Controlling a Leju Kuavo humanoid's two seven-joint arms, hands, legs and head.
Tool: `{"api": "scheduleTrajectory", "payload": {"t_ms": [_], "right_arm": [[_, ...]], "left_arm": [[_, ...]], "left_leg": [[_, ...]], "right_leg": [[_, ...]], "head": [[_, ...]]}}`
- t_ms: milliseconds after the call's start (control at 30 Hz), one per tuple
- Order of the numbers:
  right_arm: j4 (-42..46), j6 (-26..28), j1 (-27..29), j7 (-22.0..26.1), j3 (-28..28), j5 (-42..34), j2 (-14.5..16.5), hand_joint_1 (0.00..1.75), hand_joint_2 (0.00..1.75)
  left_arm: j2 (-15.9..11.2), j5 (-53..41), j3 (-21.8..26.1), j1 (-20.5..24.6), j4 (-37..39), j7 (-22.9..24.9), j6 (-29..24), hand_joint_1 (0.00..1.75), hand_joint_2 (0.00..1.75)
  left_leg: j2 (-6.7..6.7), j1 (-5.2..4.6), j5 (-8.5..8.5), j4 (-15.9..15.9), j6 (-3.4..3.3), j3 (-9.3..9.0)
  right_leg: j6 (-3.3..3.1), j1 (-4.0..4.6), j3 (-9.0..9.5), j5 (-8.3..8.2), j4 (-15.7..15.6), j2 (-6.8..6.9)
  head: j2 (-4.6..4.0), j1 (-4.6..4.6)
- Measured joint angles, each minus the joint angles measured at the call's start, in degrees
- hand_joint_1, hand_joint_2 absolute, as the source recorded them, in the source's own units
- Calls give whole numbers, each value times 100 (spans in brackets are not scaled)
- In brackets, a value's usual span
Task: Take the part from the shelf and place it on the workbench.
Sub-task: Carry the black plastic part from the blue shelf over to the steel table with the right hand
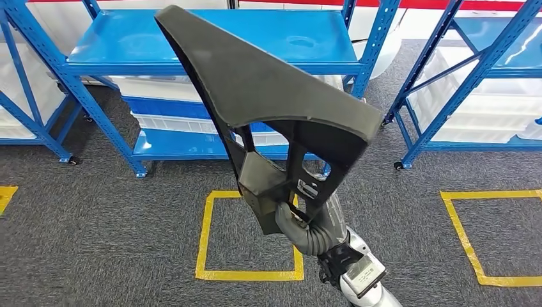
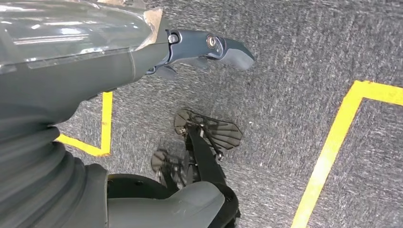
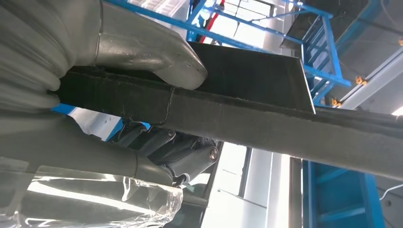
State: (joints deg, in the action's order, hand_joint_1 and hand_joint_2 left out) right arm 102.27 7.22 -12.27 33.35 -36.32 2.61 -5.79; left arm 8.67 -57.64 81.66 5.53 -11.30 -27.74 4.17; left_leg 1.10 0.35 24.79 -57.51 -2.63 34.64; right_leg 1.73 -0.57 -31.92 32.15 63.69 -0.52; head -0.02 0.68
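Note:
A large dark grey part (image 1: 268,89), a wide curved panel with a cut-out bracket at its lower end, is held up in front of me in the head view. My right hand (image 1: 299,222) grips it by the lower bracket. In the right wrist view the thumb (image 3: 152,52) presses on one side of the part's edge (image 3: 285,126) and the darker fingers (image 3: 178,152) wrap the other side. My left hand (image 2: 142,61) hangs over the carpet, fingers apart, holding nothing.
A blue shelf (image 1: 211,38) stands straight ahead, with white bins (image 1: 166,121) on its lower level. Another blue shelf (image 1: 486,57) stands at the right. Yellow tape squares (image 1: 249,275) (image 1: 470,252) mark the grey carpet.

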Motion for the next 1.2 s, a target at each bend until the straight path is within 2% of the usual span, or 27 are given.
{"api": "scheduleTrajectory", "payload": {"t_ms": [33,67,133,200,233,267,333,367,400,433,467,533,567,600,633,700,733,767,833,867,900,933,967,1033,1067,1133,1200], "right_arm": [[0,10,1,6,-7,32,2,175,175],[0,26,1,17,-12,60,3,175,175],[0,73,15,32,-20,112,4,175,175],[1,133,34,38,-23,156,4,175,175],[2,165,48,38,-24,178,5,175,175],[7,193,69,39,-25,199,7,175,175],[16,245,133,40,-25,240,4,175,175],[20,262,169,40,-25,256,2,175,175],[20,278,202,40,-25,269,-1,175,175],[20,288,229,40,-26,278,-1,175,175],[21,296,252,40,-26,287,-2,175,175],[33,301,282,40,-27,298,-2,175,175],[44,303,293,40,-26,301,-3,175,175],[54,305,307,40,-26,304,-4,175,175],[61,306,323,40,-25,305,-5,175,175],[68,308,344,40,-26,308,-8,175,175],[71,308,350,40,-26,309,-9,175,175],[75,308,357,44,-25,310,-11,175,175],[79,308,401,54,-15,306,-22,175,175],[78,307,437,62,-7,300,-31,175,175],[77,306,476,69,3,294,-41,175,175],[75,306,507,76,11,285,-49,175,175],[74,305,530,84,19,278,-56,175,175],[78,319,568,96,30,280,-64,175,175],[88,341,606,101,37,300,-67,175,175],[149,418,751,103,72,373,-76,175,175],[248,490,922,103,125,448,-90,175,175]], "left_arm": [[2,3,0,2,0,-5,-1,0,175],[3,7,0,2,-1,-11,-2,0,175],[5,11,0,-6,-1,-24,-4,0,175],[-3,6,0,-22,-1,-36,-5,0,175],[-8,-1,0,-28,-2,-43,-5,0,175],[-13,-10,0,-32,-2,-47,-4,0,175],[-14,-37,-1,-33,-2,-54,-3,0,175],[-14,-47,-1,-34,-2,-55,-2,0,175],[-15,-54,-2,-35,-2,-56,-1,0,175],[-16,-56,-2,-37,-2,-57,0,0,175],[-20,-57,-2,-37,-3,-57,2,0,175],[-28,-61,-2,-33,-3,-57,4,0,175],[-31,-63,-2,-27,-3,-58,5,0,175],[-32,-64,-2,-22,-2,-61,5,0,175],[-33,-66,-2,-20,-2,-63,6,0,175],[-35,-69,-2,-26,-2,-68,7,0,175],[-36,-69,-2,-26,-2,-73,7,0,175],[-36,-69,-2,-22,-2,-81,7,0,175],[-38,-76,-2,-15,-2,-103,9,0,175],[-38,-89,-2,-16,-2,-111,13,0,175],[-38,-104,-3,-21,-2,-117,20,0,175],[-38,-121,-3,-28,-2,-119,30,0,175],[-38,-137,-4,-34,-2,-120,41,0,175],[-38,-171,-11,-38,-2,-117,75,0,175],[-38,-199,-19,-38,-2,-110,97,0,175],[-38,-295,-59,-51,-2,-57,157,0,175],[-36,-409,-131,-84,-2,15,198,0,175]], "left_leg": [[33,-14,-39,-3,22,31],[62,-24,-75,-6,48,56],[107,-37,-138,-6,108,86],[132,-23,-140,-46,161,126],[108,-16,-42,-163,189,186],[67,-3,133,-399,221,289],[-32,27,586,-1138,291,573],[-57,45,733,-1468,320,683],[-75,59,783,-1639,341,717],[-95,73,731,-1604,354,652],[-129,86,586,-1331,357,469],[-313,77,298,-538,337,12],[-400,59,218,-241,306,-141],[-455,36,202,-103,272,-191],[-452,10,206,-78,236,-178],[-355,9,163,-45,150,-145],[-309,12,135,-23,103,-138],[-262,20,106,-1,56,-131],[-156,19,70,7,-8,-95],[-96,15,58,6,-24,-75],[-32,12,47,4,-32,-60],[30,12,38,3,-31,-53],[92,12,28,0,-24,-52],[206,8,13,-17,6,-48],[256,-1,7,-32,28,-36],[333,-12,-13,-50,85,4],[375,7,-30,-65,144,50]], "right_leg": [[-12,20,239,-81,-386,-52],[-36,36,392,-134,-653,-93],[-101,79,420,-188,-751,-82],[-174,31,409,-251,-768,-13],[-218,5,409,-287,-779,25],[-256,-21,403,-320,-789,68],[-298,-3,374,-353,-777,155],[-304,6,355,-361,-769,203],[-305,11,340,-365,-761,249],[-307,11,330,-368,-753,290],[-305,9,327,-367,-746,329],[-281,35,321,-360,-732,395],[-262,58,309,-359,-723,422],[-237,81,293,-361,-717,454],[-212,100,277,-367,-713,493],[-156,102,252,-342,-687,536],[-143,95,206,-269,-595,474],[-147,83,115,-147,-394,373],[-194,58,-225,197,347,163],[-202,52,-397,326,723,121],[-186,47,-505,380,954,103],[-149,43,-501,335,951,93],[-100,32,-386,207,718,77],[-16,-8,-5,-112,-86,-46],[-5,-27,130,-221,-404,-105],[-29,-23,217,-284,-623,-151],[-90,-29,223,-328,-624,-67]], "head": [[0,-2],[0,-2],[0,-8],[0,-13],[0,-23],[0,-39],[0,-67],[0,-71],[0,-70],[0,-72],[0,-72],[0,-77],[0,-77],[0,-79],[0,-80],[0,-79],[0,-79],[0,-71],[0,-52],[0,-43],[0,-42],[0,-41],[0,-41],[0,-41],[0,-43],[0,-50],[0,-53]]}}
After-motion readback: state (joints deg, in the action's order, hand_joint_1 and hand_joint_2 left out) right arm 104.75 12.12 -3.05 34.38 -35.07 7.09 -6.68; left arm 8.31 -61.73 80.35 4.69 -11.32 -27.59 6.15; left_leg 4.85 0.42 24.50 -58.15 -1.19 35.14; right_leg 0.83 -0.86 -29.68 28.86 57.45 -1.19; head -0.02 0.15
